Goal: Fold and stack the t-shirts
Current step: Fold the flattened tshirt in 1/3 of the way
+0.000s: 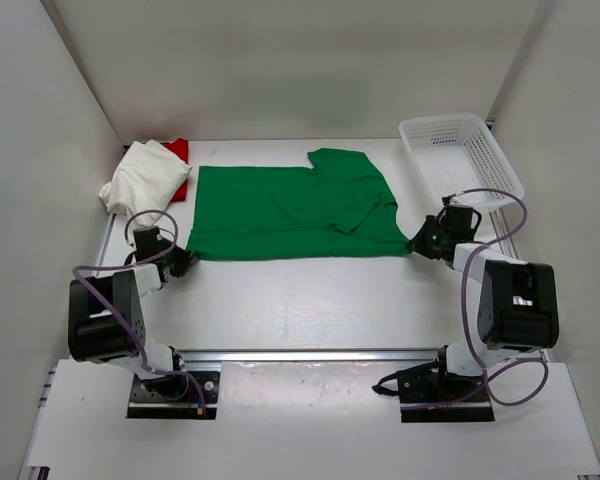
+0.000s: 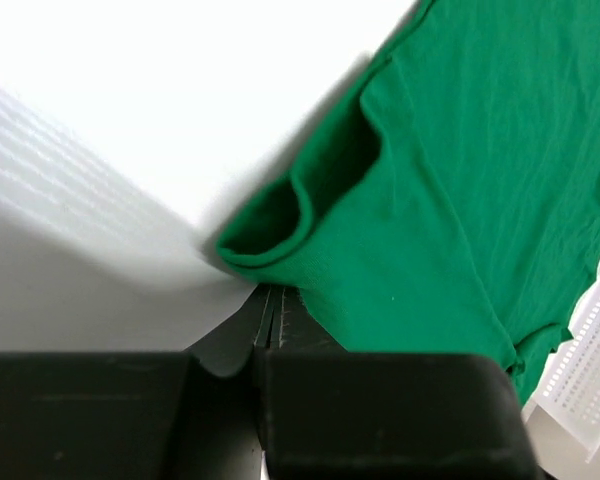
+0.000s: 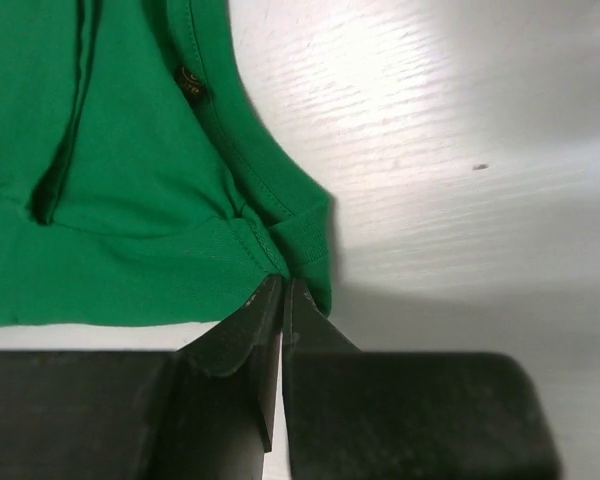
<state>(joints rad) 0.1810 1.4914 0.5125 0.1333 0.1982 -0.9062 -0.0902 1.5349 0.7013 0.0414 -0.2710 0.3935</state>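
1. Far left corner of the table (image 1: 310,300): a white t-shirt (image 1: 145,180) lies bunched in a loose heap. It rests partly on a red t-shirt (image 1: 182,150), of which only a strip shows at the heap's far and right edges.

2. Left, near side: the left gripper (image 1: 185,262) sits low at the table surface, at the near-left corner of the green t-shirt (image 1: 270,210). In the left wrist view its jaws are pressed together on the edge of the green cloth (image 2: 460,200), which curls up into a small fold just above the fingertips of the gripper (image 2: 272,305).

3. Centre: the green t-shirt is spread across the middle of the table. It lies just right of the white heap, with an extra layer of its own cloth lying over its right part.

4. Right, near side: the right gripper (image 1: 420,243) is down at the green shirt's near-right corner. The right wrist view shows the gripper (image 3: 280,292) nipped shut on the hemmed corner of the shirt (image 3: 130,200), the fabric puckered at the tips. A small dark label (image 3: 190,85) sits near the hem above.

5. Far right corner: a white plastic mesh basket (image 1: 460,160) stands just beyond the right arm, clear of the green shirt. Its wall also shows at the edge of the left wrist view (image 2: 590,370).
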